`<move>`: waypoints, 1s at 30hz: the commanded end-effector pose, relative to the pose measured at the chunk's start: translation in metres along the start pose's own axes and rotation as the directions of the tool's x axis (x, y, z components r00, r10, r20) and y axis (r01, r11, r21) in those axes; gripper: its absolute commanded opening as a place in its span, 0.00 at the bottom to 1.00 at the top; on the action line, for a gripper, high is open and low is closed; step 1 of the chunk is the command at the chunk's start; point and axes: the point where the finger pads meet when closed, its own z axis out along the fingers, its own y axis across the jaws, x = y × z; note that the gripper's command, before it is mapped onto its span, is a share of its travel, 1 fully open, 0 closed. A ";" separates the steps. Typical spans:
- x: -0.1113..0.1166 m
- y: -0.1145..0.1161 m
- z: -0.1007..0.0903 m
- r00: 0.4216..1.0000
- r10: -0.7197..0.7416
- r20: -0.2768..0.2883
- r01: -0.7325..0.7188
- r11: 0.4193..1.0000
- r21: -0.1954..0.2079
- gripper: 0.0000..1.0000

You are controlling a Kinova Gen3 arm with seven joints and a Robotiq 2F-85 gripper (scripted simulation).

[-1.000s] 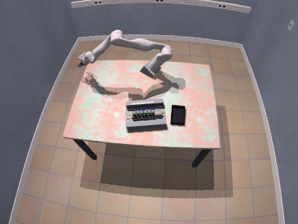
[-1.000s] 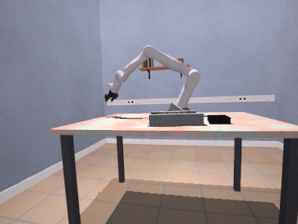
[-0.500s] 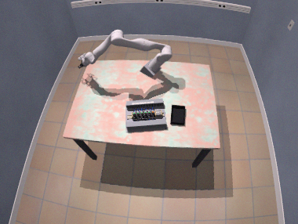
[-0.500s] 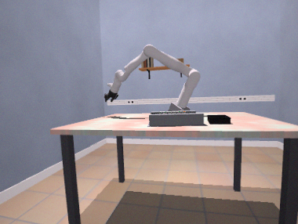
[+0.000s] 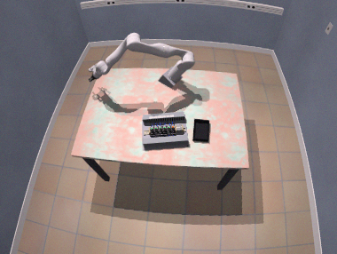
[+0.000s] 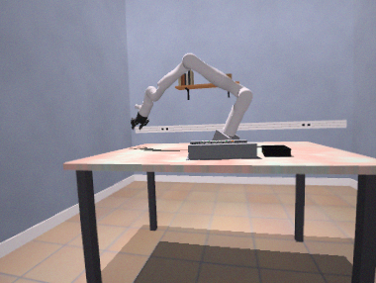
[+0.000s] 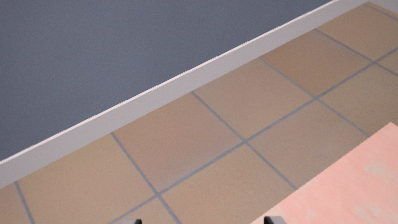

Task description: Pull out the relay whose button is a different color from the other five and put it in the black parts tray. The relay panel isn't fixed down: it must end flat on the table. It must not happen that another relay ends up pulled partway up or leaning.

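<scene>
Gripper (image 5: 91, 76) hangs over the table's (image 5: 111, 133) far-left corner, fingers half spread on nothing. The relay panel (image 5: 164, 130) lies flat mid-table, all 6 relays seated; black parts tray (image 5: 201, 130) just right.
</scene>
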 end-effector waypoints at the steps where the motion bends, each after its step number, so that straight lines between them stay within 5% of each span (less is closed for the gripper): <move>1: -0.011 -0.011 -0.011 1.000 0.004 0.019 -0.004 1.000 0.016 0.61; 11: -0.051 -0.041 -0.045 0.996 0.004 0.086 -0.009 0.998 0.060 0.61; 30: -0.173 -0.106 -0.158 0.961 -0.054 0.271 0.007 0.985 0.172 0.61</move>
